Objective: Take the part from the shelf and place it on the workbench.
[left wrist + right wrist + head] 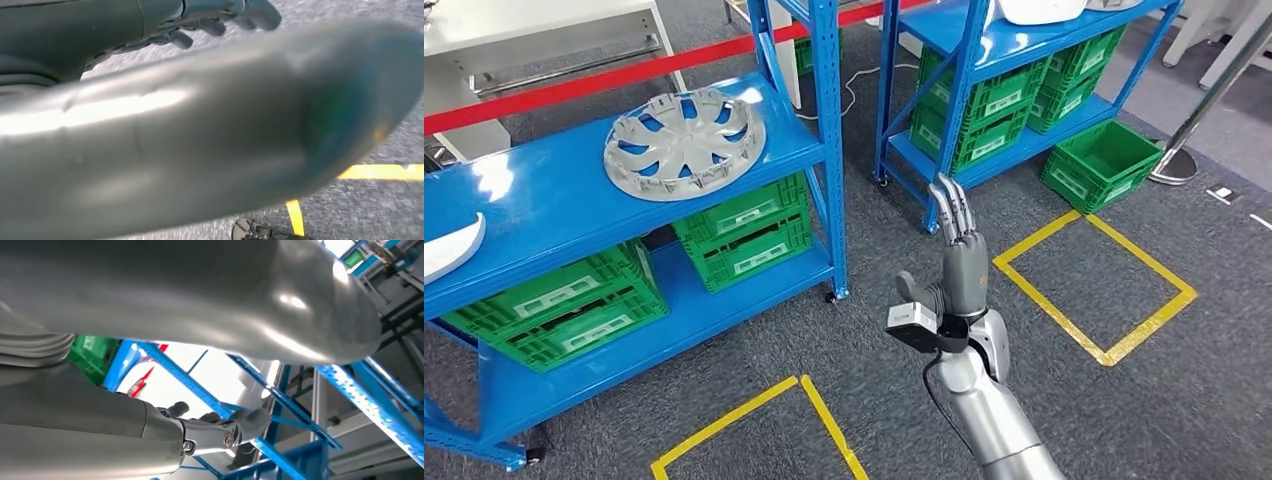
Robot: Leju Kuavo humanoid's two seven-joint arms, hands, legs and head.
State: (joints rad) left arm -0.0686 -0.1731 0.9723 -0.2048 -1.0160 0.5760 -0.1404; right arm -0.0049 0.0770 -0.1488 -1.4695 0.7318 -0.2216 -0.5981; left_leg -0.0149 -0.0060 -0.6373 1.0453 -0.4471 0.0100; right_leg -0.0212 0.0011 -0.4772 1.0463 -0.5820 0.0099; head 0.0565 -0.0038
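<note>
Presently, by label:

Part: a grey wheel cover with curved spokes and open slots lies flat on the upper board of the near blue shelf, close to that board's right end.

Handling, as a guess: it looks like thin moulded plastic, so light and fairly stiff, though the spokes could flex or crack if squeezed hard. The broad smooth face offers little to pinch; the rim or a slot between spokes seems the better hold, perhaps with both hands at opposite edges.

Right hand: the right hand is raised over the floor in front of the shelves, fingers straight, apart from the thumb and holding nothing.

Left hand: the left hand appears at the left wrist with fingers loosely extended above grey carpet and nothing visibly in them; much of that picture is blurred by a big grey rounded shape close to the lens.

Part relative to hand: the wheel cover sits well apart from the right hand, off to its left and further forward, with the shelf's blue upright post between them.

Nearby: green crates fill the lower shelf.
</note>
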